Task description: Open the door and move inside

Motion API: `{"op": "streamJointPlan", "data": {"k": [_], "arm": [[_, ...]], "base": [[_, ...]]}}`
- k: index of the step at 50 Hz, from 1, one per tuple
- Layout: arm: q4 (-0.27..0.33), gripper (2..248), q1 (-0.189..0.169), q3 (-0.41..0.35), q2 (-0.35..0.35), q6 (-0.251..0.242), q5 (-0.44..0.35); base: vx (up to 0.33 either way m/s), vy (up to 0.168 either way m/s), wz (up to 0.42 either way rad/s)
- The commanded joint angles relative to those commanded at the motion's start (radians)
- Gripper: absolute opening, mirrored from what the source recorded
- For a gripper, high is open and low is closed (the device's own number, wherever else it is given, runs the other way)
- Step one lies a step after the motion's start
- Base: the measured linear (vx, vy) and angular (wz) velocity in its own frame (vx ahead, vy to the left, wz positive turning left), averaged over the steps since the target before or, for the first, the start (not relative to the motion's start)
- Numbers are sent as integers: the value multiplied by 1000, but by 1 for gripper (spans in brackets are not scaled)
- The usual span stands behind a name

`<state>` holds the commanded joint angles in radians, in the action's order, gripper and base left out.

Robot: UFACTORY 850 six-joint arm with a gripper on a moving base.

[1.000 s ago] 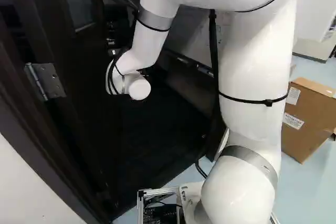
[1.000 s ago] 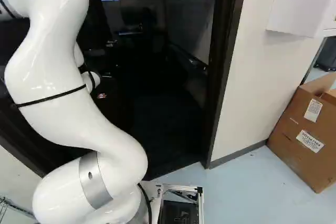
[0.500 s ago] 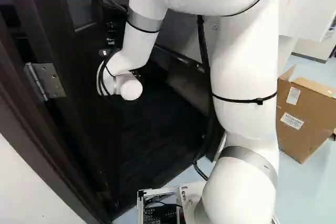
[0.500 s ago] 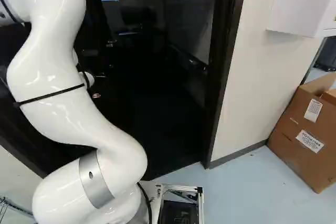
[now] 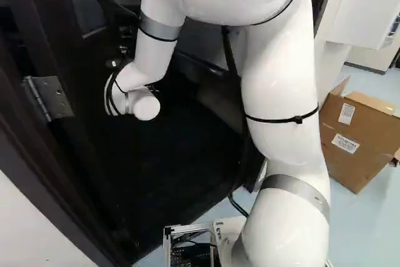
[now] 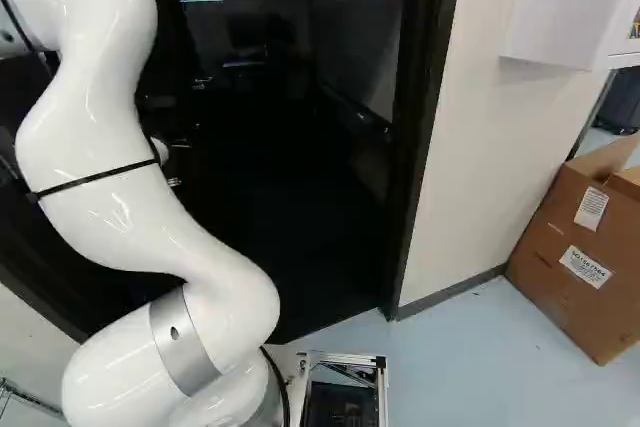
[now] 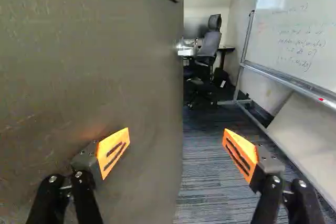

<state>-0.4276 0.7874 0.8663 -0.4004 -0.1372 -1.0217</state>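
So the cardboard box (image 6: 580, 277) sits on the pale floor (image 6: 470, 367) at the right of both base views, top flaps up, two labels on its side, and I can't tell what's in it. Above it there's a white wall unit (image 6: 560, 7), can't see inside that either. The door (image 7: 94, 66) is at the left of the left base view, hung on a metal hinge (image 5: 55, 97) in a dark frame (image 6: 425, 127), and it's standing open, with a dark room showing through the doorway. In the wrist view its broad face takes up one side ahead of the gripper (image 7: 176, 130); past its edge you get striped carpet (image 7: 205, 182), an office chair (image 7: 209, 45), and a whiteboard (image 7: 294, 30) on a metal stand lining the other side of the way in. The arm (image 5: 281, 92) goes up from its base joint, bends over up top, then drops down to the wrist (image 5: 131, 101) near the door. Fingers are spread wide with nothing pinched: one's by the door's face (touching or not, can't tell), the other's out over the carpet.
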Motion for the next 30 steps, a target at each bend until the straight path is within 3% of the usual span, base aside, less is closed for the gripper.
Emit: {"op": "streamJointPlan", "data": {"k": [30], "arm": [[24,247,54,59,-47,0,0]], "base": [[0,0,0]]}}
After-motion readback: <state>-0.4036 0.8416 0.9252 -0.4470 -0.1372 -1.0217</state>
